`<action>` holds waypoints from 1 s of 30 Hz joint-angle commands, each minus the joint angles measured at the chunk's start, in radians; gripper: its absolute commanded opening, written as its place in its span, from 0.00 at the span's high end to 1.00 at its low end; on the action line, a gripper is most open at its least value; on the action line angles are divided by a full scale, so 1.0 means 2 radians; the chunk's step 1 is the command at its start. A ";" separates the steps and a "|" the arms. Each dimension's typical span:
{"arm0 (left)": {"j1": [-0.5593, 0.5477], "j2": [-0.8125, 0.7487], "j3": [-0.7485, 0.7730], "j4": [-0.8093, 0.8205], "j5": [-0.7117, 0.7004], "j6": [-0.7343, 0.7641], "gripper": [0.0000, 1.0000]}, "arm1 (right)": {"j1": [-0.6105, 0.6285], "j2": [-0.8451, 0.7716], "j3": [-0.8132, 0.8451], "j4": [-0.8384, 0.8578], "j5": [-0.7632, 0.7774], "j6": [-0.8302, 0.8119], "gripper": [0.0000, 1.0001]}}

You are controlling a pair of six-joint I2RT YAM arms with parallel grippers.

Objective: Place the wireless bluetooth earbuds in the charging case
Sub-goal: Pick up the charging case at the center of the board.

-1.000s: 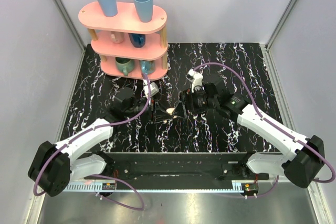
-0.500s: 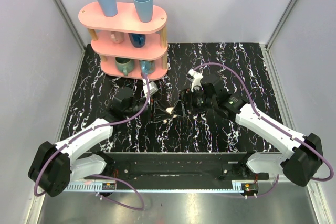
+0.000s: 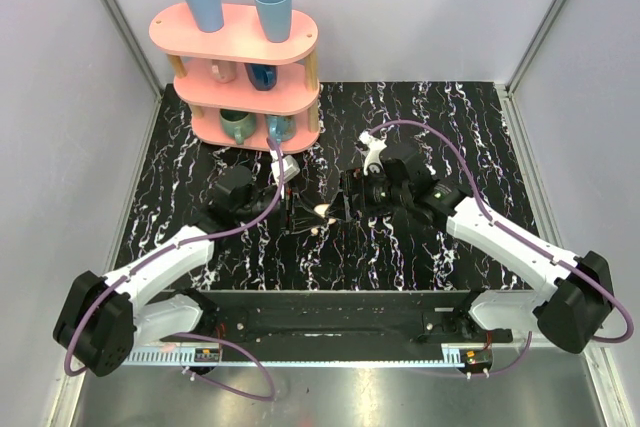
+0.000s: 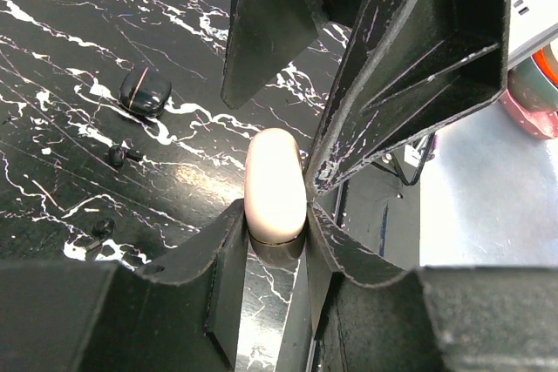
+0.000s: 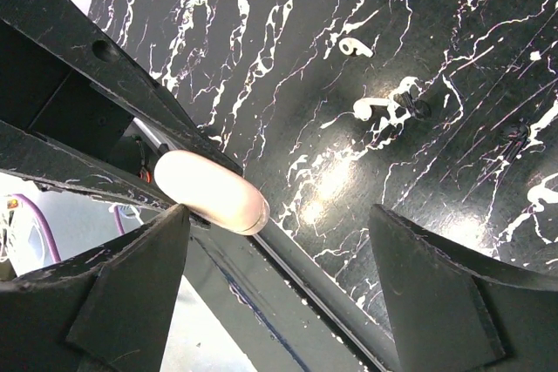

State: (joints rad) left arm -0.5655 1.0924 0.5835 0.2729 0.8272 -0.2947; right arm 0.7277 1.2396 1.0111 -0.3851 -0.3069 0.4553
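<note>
My left gripper (image 4: 277, 215) is shut on a cream rounded capsule (image 4: 275, 182) with a seam and a darker band at its lower end; it looks like a closed case held on edge above the table. It also shows in the top view (image 3: 322, 211) and the right wrist view (image 5: 209, 189). My right gripper (image 5: 277, 215) is wide open, with one finger (image 5: 131, 250) close beside the capsule. A small black closed clamshell case (image 4: 144, 91) lies on the table. A tiny white bud (image 5: 356, 47) lies further off.
Two small black earbuds (image 4: 122, 156) (image 4: 100, 228) lie near the black case on the black marbled table (image 3: 450, 117). A pink three-tier shelf (image 3: 245, 67) with cups and mugs stands at the back left. The table's near edge rail (image 5: 349, 302) runs below the grippers.
My right gripper has crept a little to the left, closer to the left gripper. The cream capsule stays clamped in the left gripper.
</note>
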 commanded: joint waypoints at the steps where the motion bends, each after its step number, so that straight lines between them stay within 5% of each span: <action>1: -0.005 -0.021 0.019 0.031 0.060 0.002 0.96 | -0.003 0.013 0.008 0.018 0.058 0.005 0.11; 30: -0.005 -0.058 0.007 0.002 0.050 0.016 0.96 | -0.003 0.031 0.047 -0.004 0.118 -0.006 0.06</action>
State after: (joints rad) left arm -0.5579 1.0107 0.5789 0.2024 0.8490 -0.2848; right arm 0.7265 1.2934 1.0702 -0.3977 -0.1837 0.4629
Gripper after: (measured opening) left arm 0.332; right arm 0.929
